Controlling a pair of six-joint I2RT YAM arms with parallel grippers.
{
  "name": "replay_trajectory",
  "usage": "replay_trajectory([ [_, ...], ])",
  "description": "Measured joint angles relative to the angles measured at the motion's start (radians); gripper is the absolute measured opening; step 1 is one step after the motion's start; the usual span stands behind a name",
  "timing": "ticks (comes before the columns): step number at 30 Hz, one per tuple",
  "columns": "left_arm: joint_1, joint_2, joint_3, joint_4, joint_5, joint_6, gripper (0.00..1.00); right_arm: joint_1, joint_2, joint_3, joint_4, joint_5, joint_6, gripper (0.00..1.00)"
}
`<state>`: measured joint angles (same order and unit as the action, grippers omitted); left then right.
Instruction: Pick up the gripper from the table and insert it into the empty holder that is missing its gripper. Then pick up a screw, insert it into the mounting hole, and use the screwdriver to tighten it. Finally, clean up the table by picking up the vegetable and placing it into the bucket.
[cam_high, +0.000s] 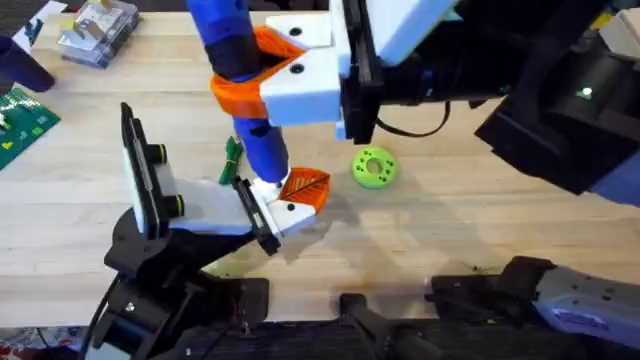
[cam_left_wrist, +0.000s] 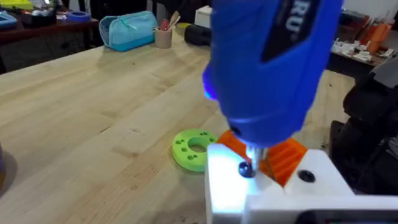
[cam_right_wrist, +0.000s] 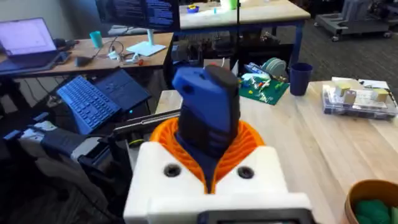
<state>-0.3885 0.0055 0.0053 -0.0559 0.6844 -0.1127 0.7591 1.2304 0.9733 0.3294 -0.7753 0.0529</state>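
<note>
From overhead, the right end effector (cam_high: 262, 85) clamps the screwdriver (cam_high: 250, 120) upright, bit down on the holder (cam_high: 275, 212) beside the gripper (cam_high: 306, 187); the vegetable (cam_high: 233, 151) lies behind on the worktop (cam_high: 450, 230). The left wrist view shows the bit meeting a screw (cam_left_wrist: 246, 169); the left end effector is closed. The right wrist view shows the bucket (cam_right_wrist: 372, 199).

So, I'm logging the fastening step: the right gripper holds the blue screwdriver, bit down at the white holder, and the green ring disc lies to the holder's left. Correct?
Not quite. The overhead view shows the green ring disc lying to the right of the holder, not its left. The right gripper does hold the screwdriver, bit down at the holder.
</note>
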Motion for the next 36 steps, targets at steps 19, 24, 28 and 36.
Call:
replay_trajectory([
  [19,0.000,0.000,0.000,0.000,0.000,0.000,0.018,0.000,0.000,0.000,0.000,0.000,-0.010,0.026],
  [24,0.000,0.000,0.000,0.000,0.000,0.000,0.018,0.000,0.000,0.000,-0.007,0.000,-0.011,0.026],
  [28,0.000,0.000,0.000,0.000,0.001,0.000,0.018,0.000,0.002,0.001,-0.020,0.001,-0.015,0.026],
  [36,0.000,0.000,0.000,0.000,0.001,0.000,0.018,0.004,0.009,0.006,-0.021,0.001,-0.017,0.026],
])
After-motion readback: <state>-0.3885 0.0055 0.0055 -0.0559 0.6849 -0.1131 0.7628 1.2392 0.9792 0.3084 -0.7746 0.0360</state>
